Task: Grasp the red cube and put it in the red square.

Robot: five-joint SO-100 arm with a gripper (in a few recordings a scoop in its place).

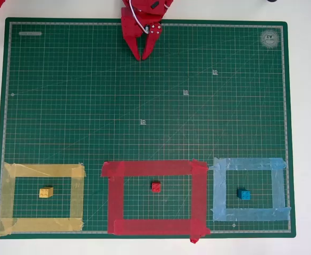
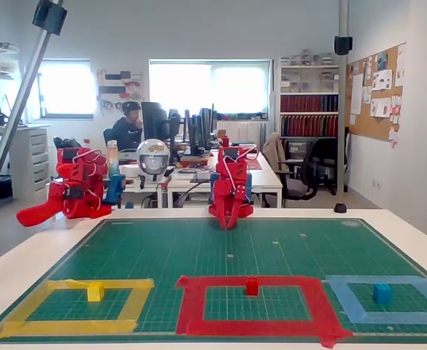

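Red cube (image 1: 156, 186): sits inside the red square (image 1: 115, 199), well apart from the gripper (image 1: 142, 56), straight down the overhead view. Gripper closed, empty.

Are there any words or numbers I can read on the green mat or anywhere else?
Small white number marks on the green gridded cutting mat: too blurred to read.
Round white logo in the mat's top right corner of the overhead view: too small to read.
White label strip in the top left corner: unreadable.
Papers on the cork pinboard: too small.
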